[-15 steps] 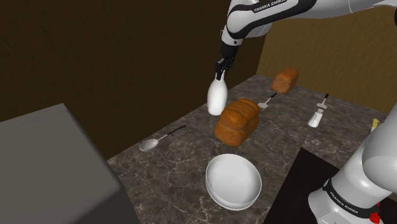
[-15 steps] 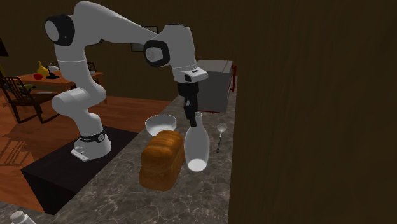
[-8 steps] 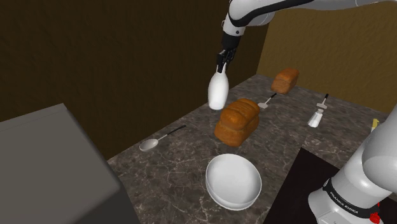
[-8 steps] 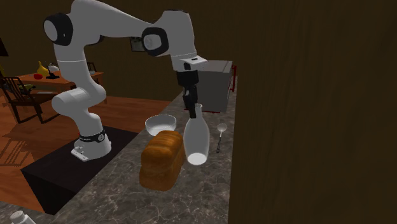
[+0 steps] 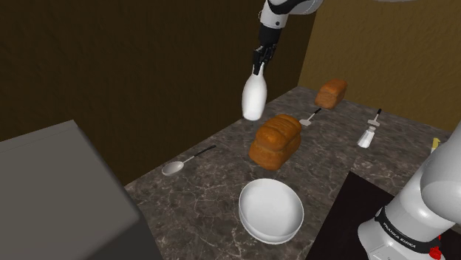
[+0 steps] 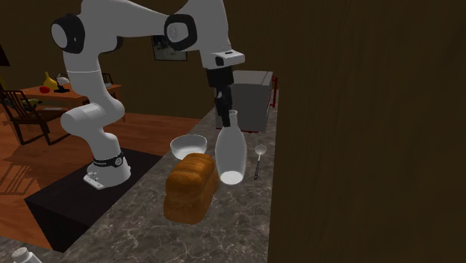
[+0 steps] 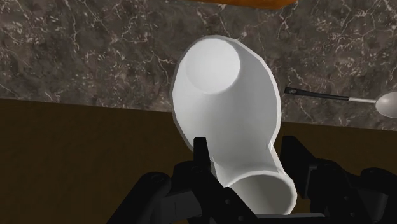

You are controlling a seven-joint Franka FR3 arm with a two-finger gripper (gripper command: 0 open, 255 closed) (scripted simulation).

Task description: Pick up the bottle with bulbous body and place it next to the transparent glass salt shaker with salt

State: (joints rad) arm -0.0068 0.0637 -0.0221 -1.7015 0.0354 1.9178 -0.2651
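Our jaws clamp the white bottle (image 5: pixel 253 98) by its neck, upright over the bench (image 5: pixel 199 185); the salt shaker (image 5: pixel 366 137) stands near four o'clock of it in the shoulder view.

Dark veined counter (image 5: pixel 214 181), bread loaf (image 5: pixel 276 140), bowl (image 5: pixel 270 210), spoon (image 5: pixel 185 161), salt shaker (image 5: pixel 367 134)

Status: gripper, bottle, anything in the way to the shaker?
Gripper shut on neck of white bottle. Bottle hangs clear above the counter. Large bread loaf sits near the line to the salt shaker.
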